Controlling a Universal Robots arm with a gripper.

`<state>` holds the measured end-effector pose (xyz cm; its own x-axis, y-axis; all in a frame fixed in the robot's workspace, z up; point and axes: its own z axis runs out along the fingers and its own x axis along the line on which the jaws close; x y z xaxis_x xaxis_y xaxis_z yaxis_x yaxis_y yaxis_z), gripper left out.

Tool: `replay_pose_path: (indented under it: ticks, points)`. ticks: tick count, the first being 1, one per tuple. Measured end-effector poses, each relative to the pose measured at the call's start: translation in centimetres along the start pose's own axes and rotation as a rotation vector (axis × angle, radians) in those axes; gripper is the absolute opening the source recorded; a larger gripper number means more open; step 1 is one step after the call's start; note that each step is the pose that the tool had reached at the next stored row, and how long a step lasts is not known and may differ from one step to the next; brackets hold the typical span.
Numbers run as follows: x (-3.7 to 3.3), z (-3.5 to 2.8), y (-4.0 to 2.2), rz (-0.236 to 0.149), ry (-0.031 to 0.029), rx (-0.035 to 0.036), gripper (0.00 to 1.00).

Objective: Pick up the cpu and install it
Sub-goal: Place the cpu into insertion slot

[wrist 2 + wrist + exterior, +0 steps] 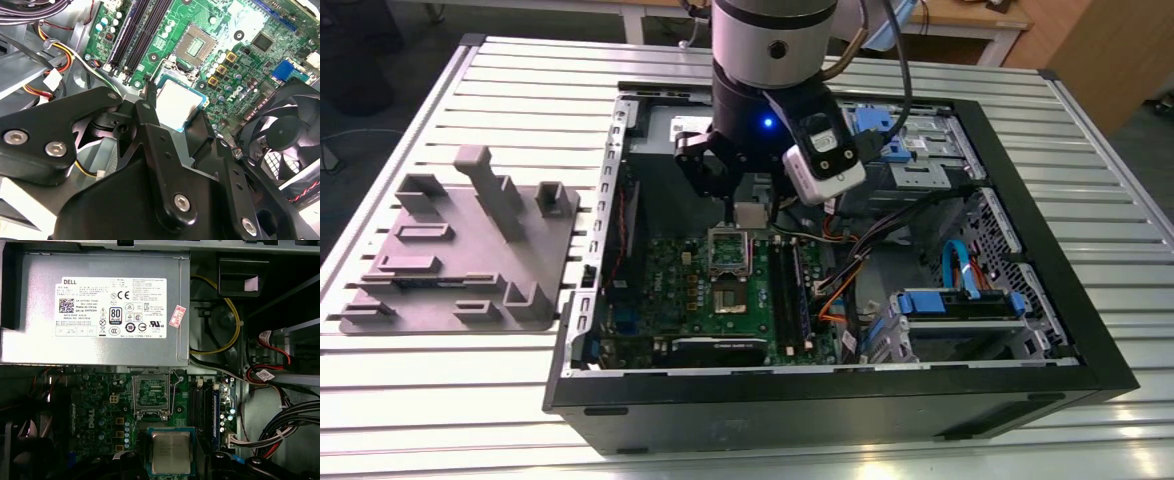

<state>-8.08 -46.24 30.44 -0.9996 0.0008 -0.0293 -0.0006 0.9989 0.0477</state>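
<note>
- Step in hand, as I judge it: the pick is done and the carry is under way. The gripper (176, 109) has its 2 black fingers (149, 95) closed narrowly on opposite edges of the cpu (176, 100), which hangs clear above the board.
- In the exterior view the cpu (750, 213) sits inside the open computer case (854, 388), with the socket (727, 250) near it at about 7 o'clock and lower down. The grey tray (454, 260) lies close by at 9 o'clock from the case, on the slatted metal table (480, 410).
- The install, I judge, calls for bringing the chip square over the socket (152, 394), matching its corners and edges, then setting it down flat and gently. A tilt could harm the contact field.
- The cpu (171, 452) is a thin flat square: a dull silver metal top with rounded corners and a pale rim.
- The socket (199, 45) is a dark square well with a fine-grained floor, ringed by a bright metal frame.
- The green motherboard (670, 285) is glossy and crowded with small cylinders and dark slots.
- The power supply (100, 347) is a plain grey sheet-metal box with a white label.
</note>
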Motion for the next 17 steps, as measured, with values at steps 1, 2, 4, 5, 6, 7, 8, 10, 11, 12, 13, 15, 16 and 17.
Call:
replay_pose_path:
  ticks: [1, 2, 4, 5, 6, 7, 8, 10, 11, 12, 13, 15, 16, 17]
  points:
    - [0.0, 0.02, 0.0, 0.0, 0.0, 0.0, 0.47]
    - [0.0, 0.06, 0.0, 0.0, -0.0001, -0.0003, 0.47]
    - [0.01, 0.17, -0.01, 0.0, -0.0001, -0.0002, 0.47]
    - [0.01, 0.23, -0.01, 0.0, -0.0001, -0.0001, 0.47]
    - [0.01, 0.29, -0.01, 0.0, -0.0002, 0.0, 0.47]
    - [0.01, 0.37, -0.02, 0.0, -0.0002, -0.0001, 0.47]
    - [0.01, 0.43, -0.02, 0.0, -0.0002, -0.0001, 0.47]
    - [0.01, 0.44, -0.02, 0.0, -0.0001, 0.0002, 0.47]
    - [0.02, 0.44, -0.02, 0.0, -0.0001, 0.0002, 0.47]
    - [0.01, 0.45, -0.02, 0.0, -0.0001, 0.0001, 0.47]
    - [0.01, 0.46, -0.02, 0.0, -0.0002, 0.0, 0.47]
    - [0.02, 0.47, -0.02, 0.0, -0.0002, 0.0, 0.47]
    - [0.01, 0.52, -0.02, 0.0, -0.0004, -0.0003, 0.47]
    - [0.02, 0.58, -0.02, 0.0, -0.0004, -0.0004, 0.47]
